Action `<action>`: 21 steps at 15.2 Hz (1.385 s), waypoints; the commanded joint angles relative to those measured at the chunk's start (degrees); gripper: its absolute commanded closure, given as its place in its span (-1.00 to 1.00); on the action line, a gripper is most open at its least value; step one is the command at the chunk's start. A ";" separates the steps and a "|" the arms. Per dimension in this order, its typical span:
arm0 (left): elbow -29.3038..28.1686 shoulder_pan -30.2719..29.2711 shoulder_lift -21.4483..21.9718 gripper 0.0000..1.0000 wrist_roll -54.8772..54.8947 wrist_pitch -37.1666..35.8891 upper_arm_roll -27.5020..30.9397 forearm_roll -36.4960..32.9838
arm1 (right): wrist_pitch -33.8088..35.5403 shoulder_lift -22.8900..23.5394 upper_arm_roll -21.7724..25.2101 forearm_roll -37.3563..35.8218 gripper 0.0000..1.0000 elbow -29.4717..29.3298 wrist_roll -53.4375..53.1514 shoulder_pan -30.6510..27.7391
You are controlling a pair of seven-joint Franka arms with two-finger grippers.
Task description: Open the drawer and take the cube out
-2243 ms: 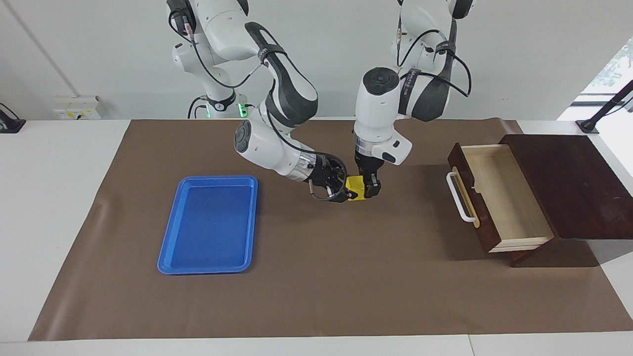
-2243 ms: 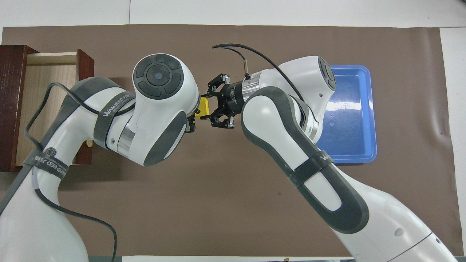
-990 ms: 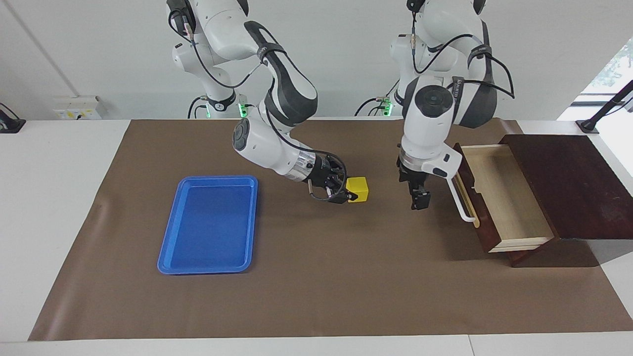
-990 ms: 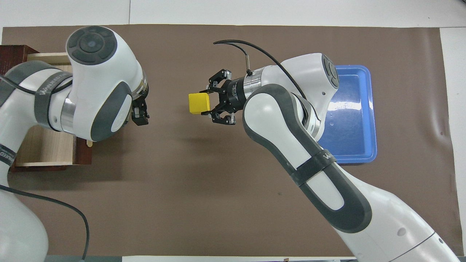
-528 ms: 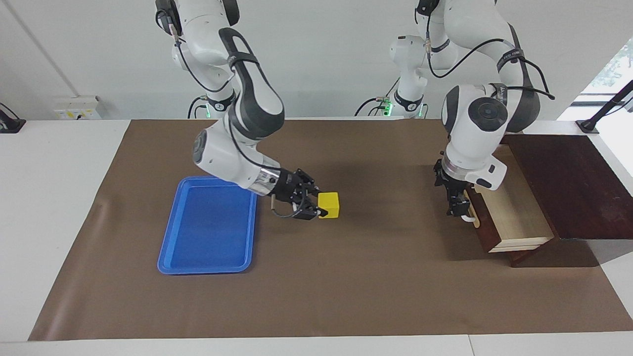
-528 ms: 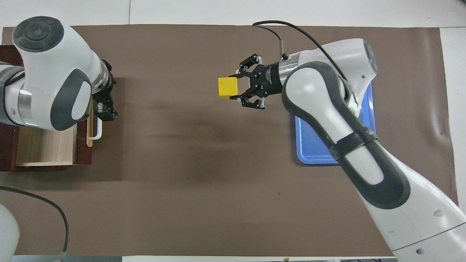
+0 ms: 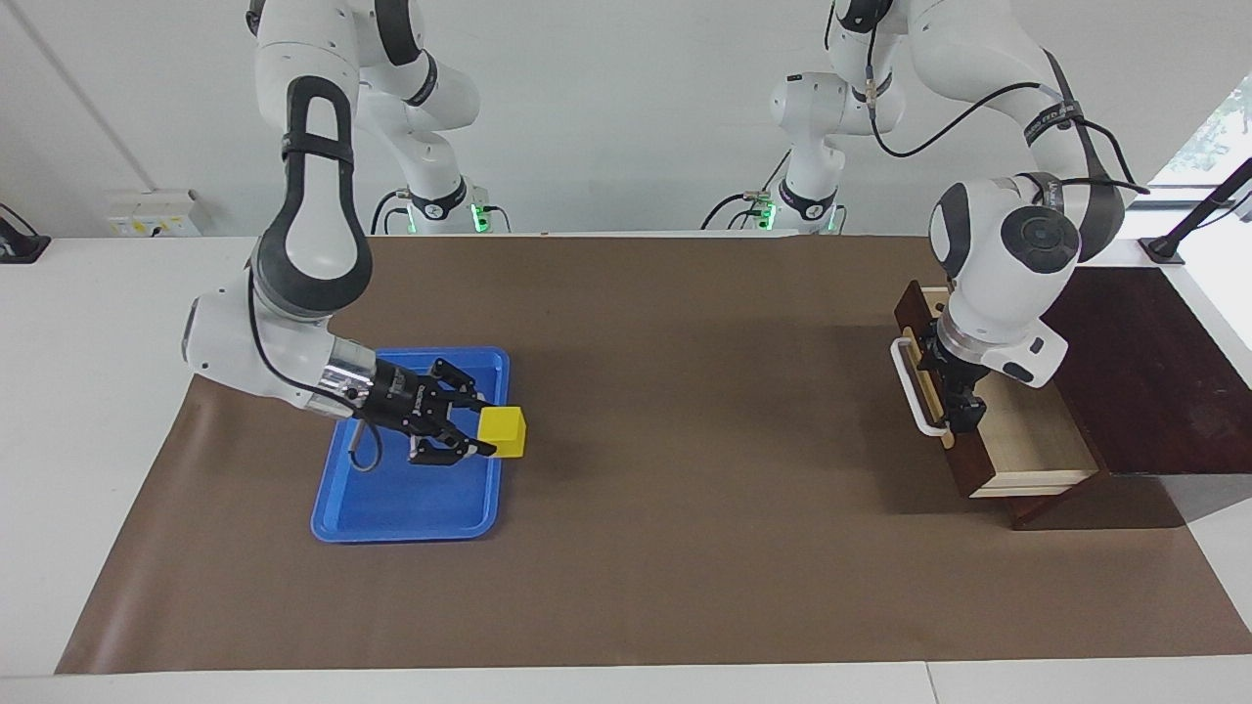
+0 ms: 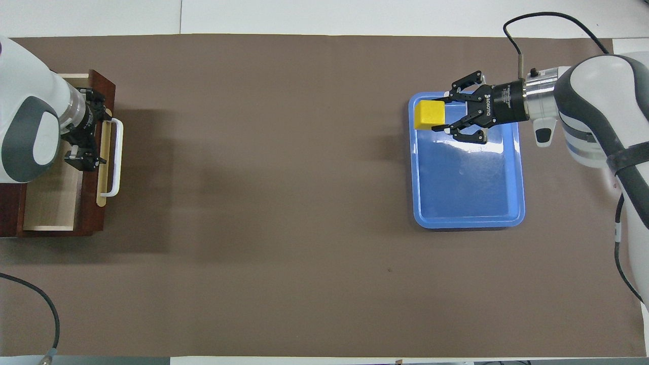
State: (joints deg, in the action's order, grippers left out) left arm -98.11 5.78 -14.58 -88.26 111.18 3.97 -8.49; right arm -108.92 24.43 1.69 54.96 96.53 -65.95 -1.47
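While the drawer (image 7: 988, 391) stands pulled open at the left arm's end of the table, the facing view shows its dark brown front, its pale wood floor and the white bar handle (image 7: 910, 386) on a tan strip. The left gripper (image 7: 961, 411) hangs over the drawer's front edge, just inside the handle; its fingers are parted. At the right arm's end, the right gripper (image 7: 486, 433) slants downward and grasps the cube (image 7: 503, 432), a small bright yellow block with crisp edges, held in the air over the edge of the blue tray (image 7: 391, 499) that faces the drawer.

From overhead, the cube (image 8: 429, 115) shows a flat square yellow top and sits pinched between the black fingers of the right gripper (image 8: 440, 116), over the tray's (image 8: 469, 208) corner farther from the robots and toward the drawer. The drawer (image 8: 56, 203) lies open at the table's other end, its handle (image 8: 115, 157) toward the tray. The left gripper (image 8: 86, 144) is over the drawer's front wall, beside the handle; its fingers are spread open. A brown mat (image 8: 284, 213) covers the table between them.
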 commanded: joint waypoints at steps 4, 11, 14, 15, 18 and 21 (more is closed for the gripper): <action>-1.47 -7.27 0.61 -1.00 10.90 3.60 -0.01 -2.67 | -2.17 -1.67 5.24 -1.61 1.00 8.40 1.61 -0.81; -0.42 -7.63 1.39 -1.00 14.25 2.74 -0.36 -2.59 | -4.02 -2.28 6.31 -3.72 1.00 13.33 8.56 -0.64; -0.24 -7.36 4.46 -1.00 20.64 0.01 -1.06 -1.62 | -4.02 -2.37 6.31 -3.90 1.00 14.03 10.30 -0.64; -0.24 -7.36 5.52 -1.00 22.93 -1.48 -1.41 -0.66 | -4.02 -2.54 6.39 -3.90 1.00 14.47 12.93 -0.64; 0.02 -7.97 10.35 -1.00 38.02 -5.87 -1.24 7.93 | -3.49 -2.89 6.57 -3.90 1.00 15.18 16.89 -0.72; 1.60 -7.54 13.17 -1.00 56.73 -14.91 -0.98 9.37 | -3.31 -3.07 6.75 -3.90 1.00 15.97 19.37 -0.72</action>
State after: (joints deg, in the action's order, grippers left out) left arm -97.03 -1.52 -3.41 -42.57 101.71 3.02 -0.60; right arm -111.79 23.41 8.49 51.76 110.07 -48.88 -1.86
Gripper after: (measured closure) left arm 0.000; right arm 0.449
